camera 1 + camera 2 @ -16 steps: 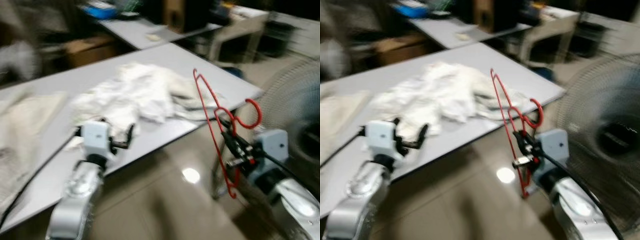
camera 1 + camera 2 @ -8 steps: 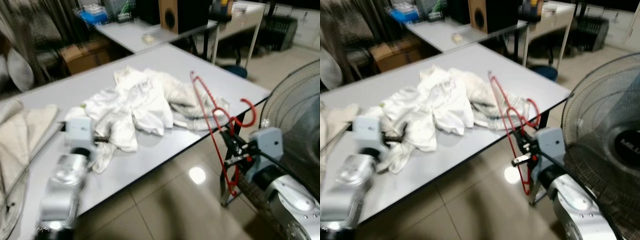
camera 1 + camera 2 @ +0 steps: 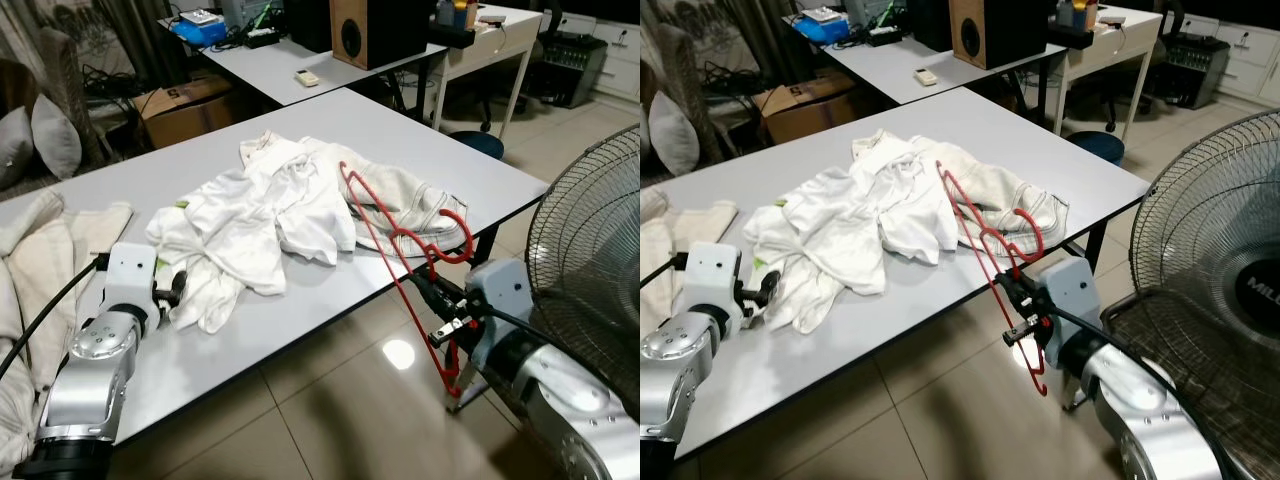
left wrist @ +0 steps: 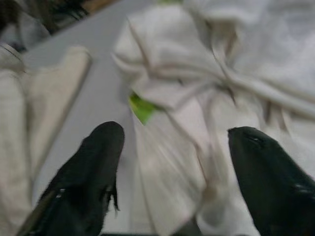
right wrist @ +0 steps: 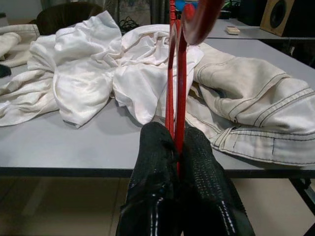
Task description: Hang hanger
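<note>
The right gripper holds the red hanger just off the near edge of the grey surface. Its fingers are closed tight on the hanger's wire, which runs up out of the seam between the two fingers in the right wrist view. The hanger stands nearly upright and edge-on to that camera; its hook curls at the level of the surface edge, its upper part rises in front of the clothes, and its lowest part hangs below the fingers, over the tiled floor.

The clothes form a heap of white garments near the middle of the surface, with beige trousers on the side toward the hanger.

The left gripper hovers at the other end of the heap, low over the surface. Its fingers are spread wide with nothing between them; crumpled white cloth with a small green tag lies just beyond the tips.

A floor fan stands beyond the right arm, off the end of the surface. A second table with a wooden speaker stands behind the surface.
</note>
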